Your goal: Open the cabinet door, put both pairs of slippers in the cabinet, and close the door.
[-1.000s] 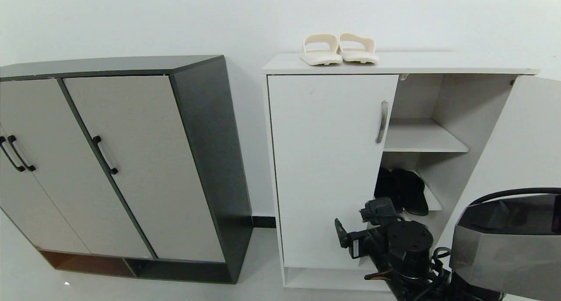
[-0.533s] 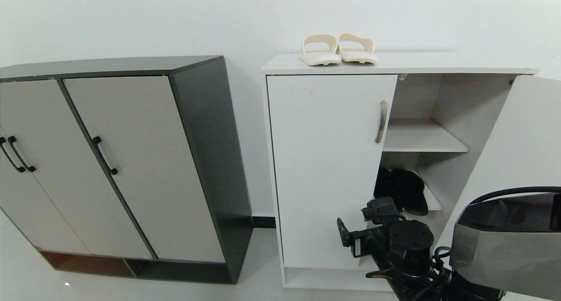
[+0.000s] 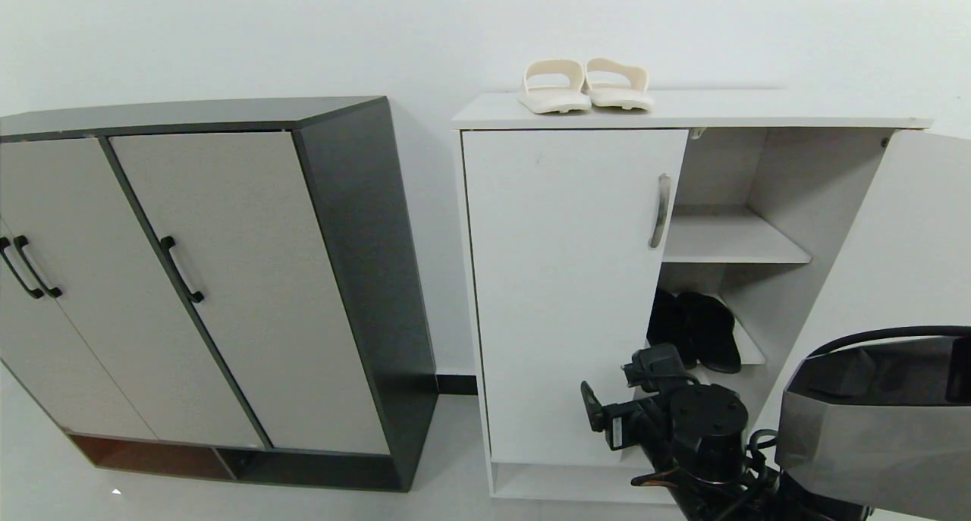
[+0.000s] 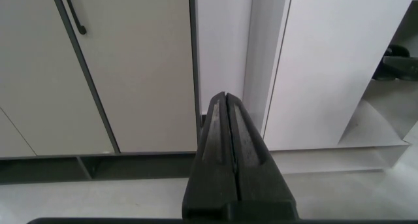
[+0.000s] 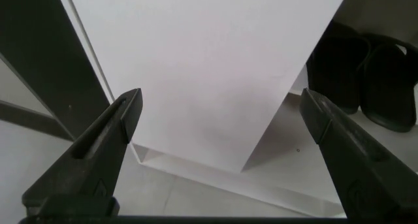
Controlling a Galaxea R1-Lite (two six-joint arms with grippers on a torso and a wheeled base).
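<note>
Just beyond my right gripper [image 5: 221, 100], spread wide, sit the black slippers [image 5: 369, 74]; my left gripper [image 4: 225, 100] is pressed closed.

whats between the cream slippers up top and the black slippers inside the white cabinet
The cabinet's white top board and a bare white shelf, in the head view.

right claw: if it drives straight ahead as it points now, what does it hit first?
Most likely the white cabinet's closed door, low near its free edge: the open right claw frames it. Black slippers lie off that line. Gap unclear.
</note>
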